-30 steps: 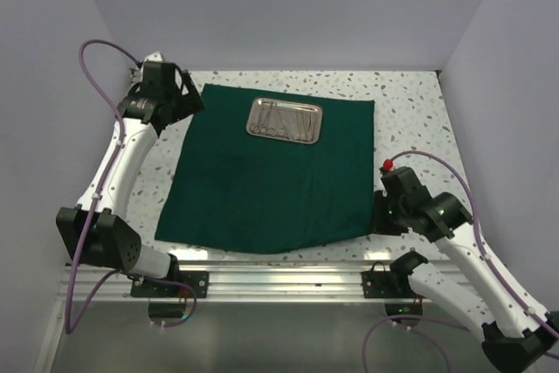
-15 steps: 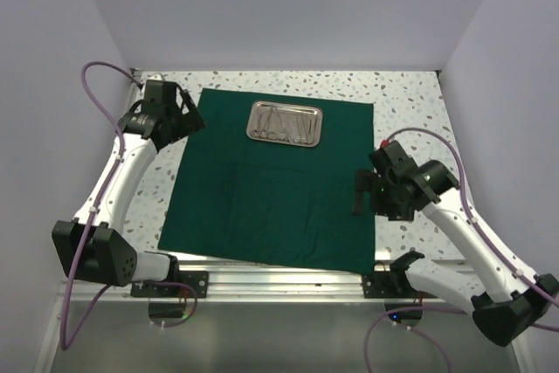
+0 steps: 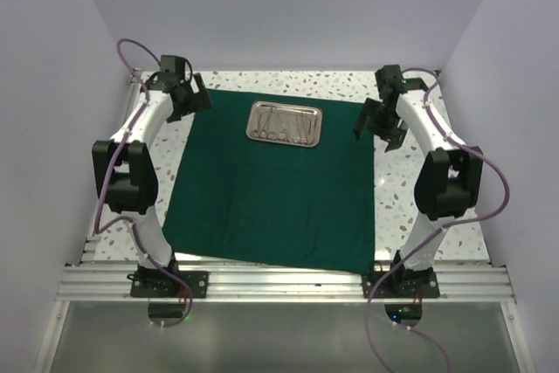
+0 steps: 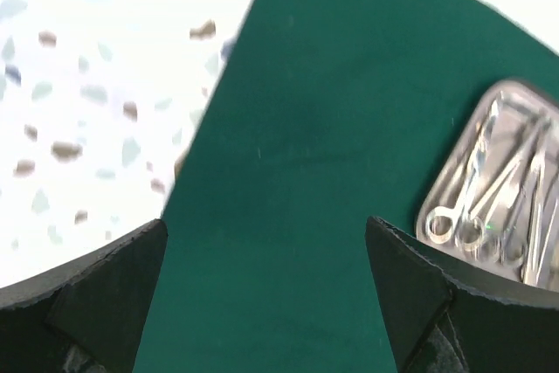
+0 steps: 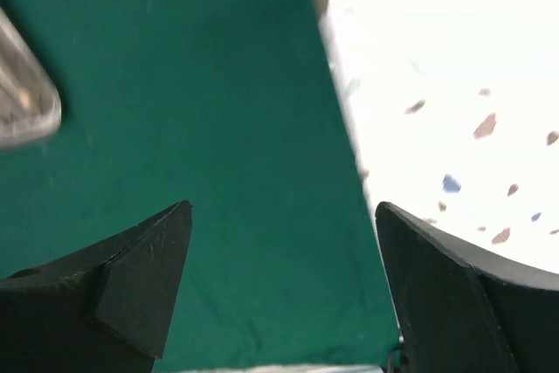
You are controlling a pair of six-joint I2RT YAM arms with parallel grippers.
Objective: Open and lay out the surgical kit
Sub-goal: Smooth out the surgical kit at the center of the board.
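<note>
The dark green drape (image 3: 271, 185) of the surgical kit lies spread flat on the speckled table. On its far middle sits the shiny steel tray (image 3: 284, 121) with scissors and forceps (image 4: 498, 207) inside. My left gripper (image 3: 188, 102) hangs open over the drape's far left corner, nothing between its fingers. My right gripper (image 3: 376, 120) hangs open over the drape's far right edge, also empty. In the right wrist view the drape (image 5: 201, 146) fills the left side and a tray corner (image 5: 22, 102) shows at the left edge.
White walls close in the table on the left, right and back. Bare speckled tabletop (image 3: 410, 189) runs along the right of the drape and a narrow strip (image 3: 166, 163) along the left. An aluminium rail (image 3: 279, 281) lines the near edge.
My right gripper let go of the drape's near right corner, opened, and swung far back to the drape's far right edge. My left arm shifted slightly further back.
</note>
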